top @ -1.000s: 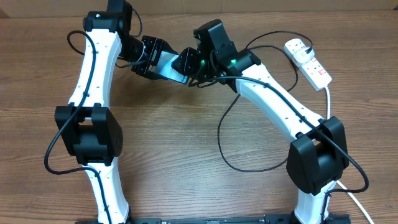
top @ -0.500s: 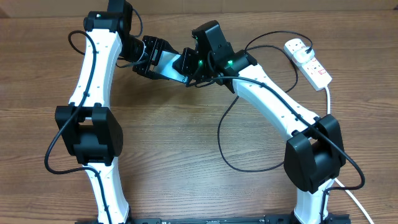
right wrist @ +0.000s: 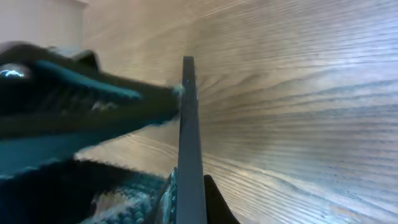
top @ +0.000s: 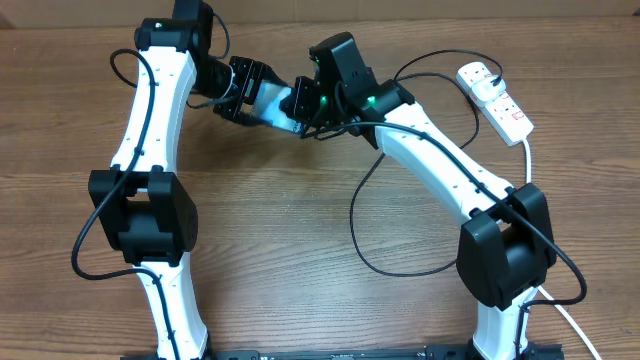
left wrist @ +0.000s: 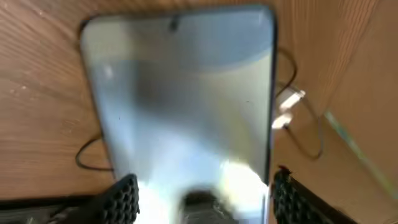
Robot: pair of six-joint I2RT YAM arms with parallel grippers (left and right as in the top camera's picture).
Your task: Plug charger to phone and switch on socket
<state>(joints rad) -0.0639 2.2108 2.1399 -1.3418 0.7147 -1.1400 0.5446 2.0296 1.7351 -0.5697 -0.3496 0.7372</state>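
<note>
The phone point(top: 272, 102) is held off the table between both grippers at the back centre. My left gripper point(top: 245, 92) holds its left end. In the left wrist view the fingers point(left wrist: 123, 198) press both long edges of the pale screen point(left wrist: 180, 99). My right gripper point(top: 300, 105) is shut on the phone's right end. In the right wrist view the phone point(right wrist: 188, 124) shows edge-on between its fingers point(right wrist: 214, 202). The black charger cable point(top: 356, 215) loops from the white socket point(top: 497, 98) across the table. Its connector tip is hidden.
The socket's thick white cord point(top: 527, 150) runs down the right side. The socket point(left wrist: 287, 109) and black cable point(left wrist: 311, 140) show small behind the phone in the left wrist view. My right arm point(top: 440, 160) lies over the cable loop.
My right gripper has closed on the phone. The left arm, cable and socket have not moved.
</note>
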